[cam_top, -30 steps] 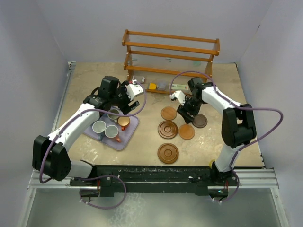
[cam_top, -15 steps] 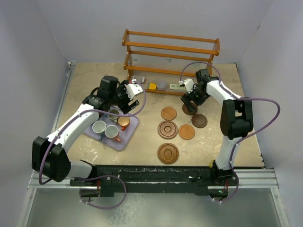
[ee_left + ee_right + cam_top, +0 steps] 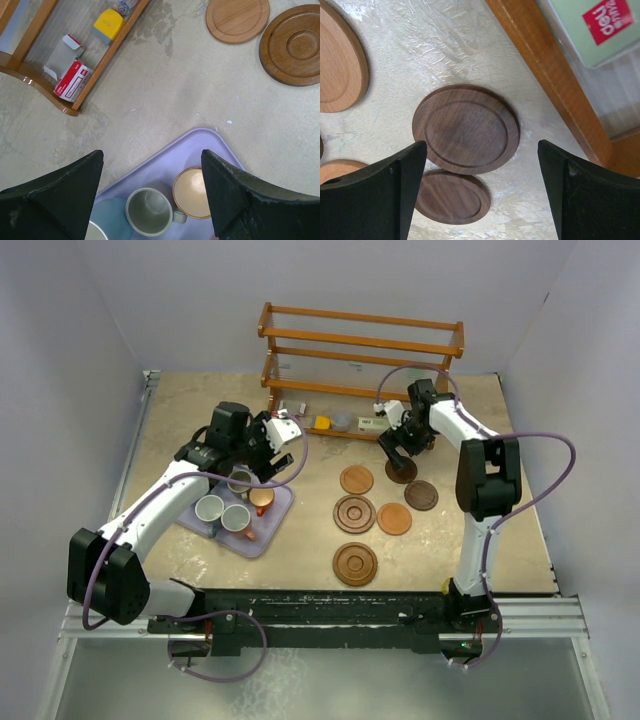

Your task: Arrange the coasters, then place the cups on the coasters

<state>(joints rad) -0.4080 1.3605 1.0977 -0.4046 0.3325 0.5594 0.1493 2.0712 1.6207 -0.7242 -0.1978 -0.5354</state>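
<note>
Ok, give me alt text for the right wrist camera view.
Open right gripper above a dark coaster flat on the table. A second dark coaster lies beside it, a light coaster at the left edge, and a rack with a green box at upper right.

My left arm [image 3: 160, 502] and right arm [image 3: 476, 550] wear white shells over black joints — a purple cable [image 3: 562, 440] loops off each. My fingers [image 3: 55, 197] are broad, matte black wedges, edges scuffed grey.

Robot lab, bench cell. Plain pale walls [image 3: 70, 330] box in a beige table [image 3: 300, 540]. Left arm [image 3: 160, 502] and right arm [image 3: 478, 480] bolted to aluminium rail [image 3: 560, 615].
</note>
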